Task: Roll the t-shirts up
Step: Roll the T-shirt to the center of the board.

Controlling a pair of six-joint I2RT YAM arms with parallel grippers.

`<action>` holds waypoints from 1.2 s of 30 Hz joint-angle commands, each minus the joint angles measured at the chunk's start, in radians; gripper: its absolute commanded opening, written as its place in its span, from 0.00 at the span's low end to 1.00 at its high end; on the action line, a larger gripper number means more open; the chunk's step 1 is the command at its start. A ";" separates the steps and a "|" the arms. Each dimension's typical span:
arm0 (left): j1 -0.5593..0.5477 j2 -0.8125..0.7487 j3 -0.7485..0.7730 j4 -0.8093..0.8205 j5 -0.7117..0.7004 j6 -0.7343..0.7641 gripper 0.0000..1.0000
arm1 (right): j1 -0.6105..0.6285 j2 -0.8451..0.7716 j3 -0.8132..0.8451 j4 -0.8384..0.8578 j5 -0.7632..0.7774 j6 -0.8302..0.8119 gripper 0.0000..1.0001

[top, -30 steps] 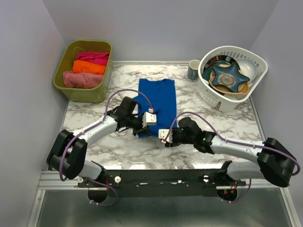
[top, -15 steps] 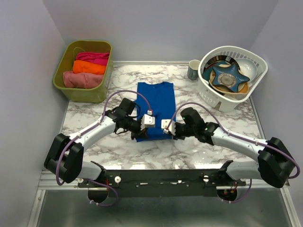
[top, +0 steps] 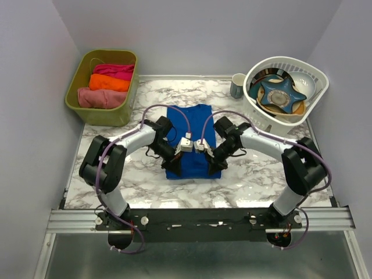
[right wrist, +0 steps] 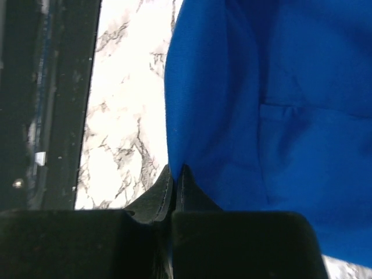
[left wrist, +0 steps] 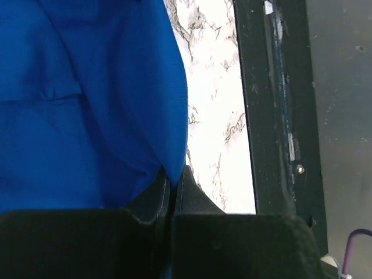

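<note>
1. Both arms have swung inward over the last second, their wrists drawn in to the shirt's near end, and the right gripper [top: 214, 168] has closed from half-open.
2. It now pinches the near right corner of the blue t-shirt [top: 189, 125]. The left gripper [top: 175, 167] is clamped on the near left corner, with cloth caught between its fingers.
3. Folded into a narrow strip, the t-shirt lies on the marble table [top: 261, 168], its long axis running away from the robot. Both grippers sit at the near hem, with the shirt's length stretching ahead of them.
4. The likely next move is to roll the hem forward along that axis, and both arms are equally near.
</note>
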 commanded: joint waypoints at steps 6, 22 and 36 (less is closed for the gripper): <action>0.106 0.234 0.159 -0.292 0.050 0.195 0.00 | -0.086 0.263 0.252 -0.433 -0.086 -0.216 0.04; 0.157 0.412 0.294 -0.204 -0.060 0.100 0.00 | -0.110 0.596 0.582 -0.637 0.039 -0.266 0.06; 0.165 0.237 0.198 0.010 -0.179 -0.171 0.33 | -0.107 0.682 0.642 -0.570 0.173 -0.069 0.07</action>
